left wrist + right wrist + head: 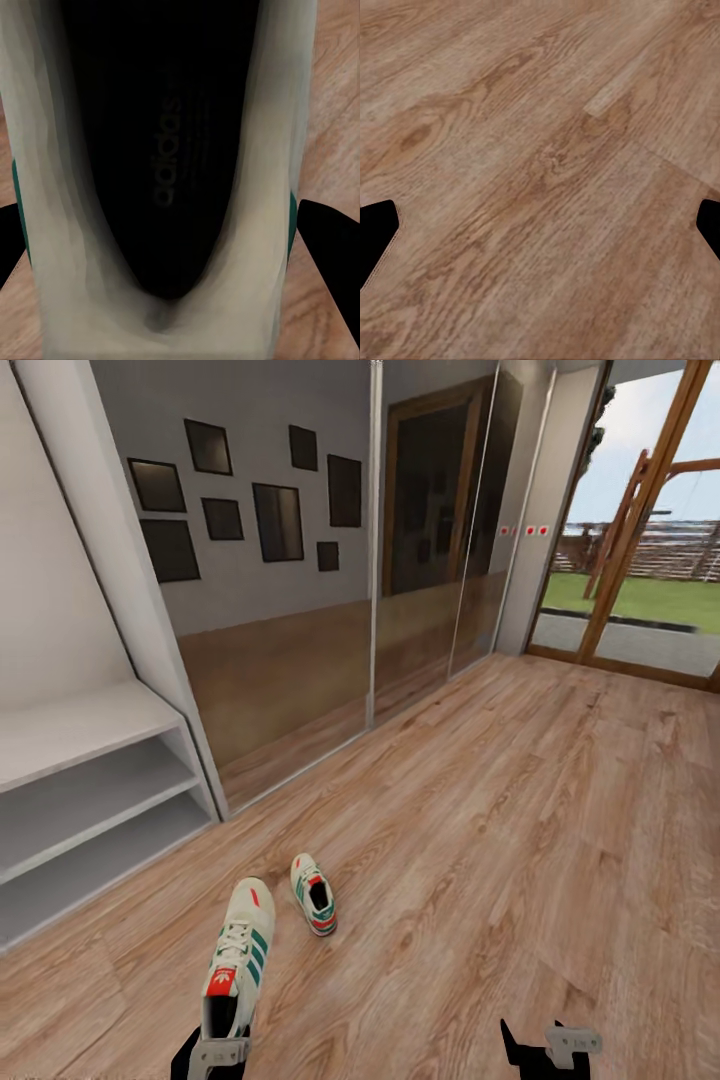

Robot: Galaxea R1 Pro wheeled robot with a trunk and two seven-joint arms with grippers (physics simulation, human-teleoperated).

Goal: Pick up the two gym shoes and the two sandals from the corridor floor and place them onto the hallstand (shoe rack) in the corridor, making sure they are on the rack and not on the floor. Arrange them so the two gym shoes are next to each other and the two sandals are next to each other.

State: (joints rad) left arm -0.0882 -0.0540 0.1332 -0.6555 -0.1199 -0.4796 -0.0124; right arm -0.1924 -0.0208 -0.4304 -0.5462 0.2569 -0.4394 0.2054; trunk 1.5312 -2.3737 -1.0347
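Head view: left gripper [217, 1050] clamps the heel end of one gym shoe [237, 960], toe pointing away from the robot, over the corridor floor [520, 810]. Second gym shoe [314, 894] lies on the planks just beyond, to its right, near but apart. Hallstand [90, 800] stands at left; bench top & two low shelf slots hold nothing, as far as visible. Left wrist cam looks straight into the shoe's dark insole, black fingers [330, 232] pressed vs both sidewalls. Right gripper [545, 1050] hangs w/ jaws spread wide over bare wood, holding nothing. Mirrored wardrobe doors [330, 580] run behind.
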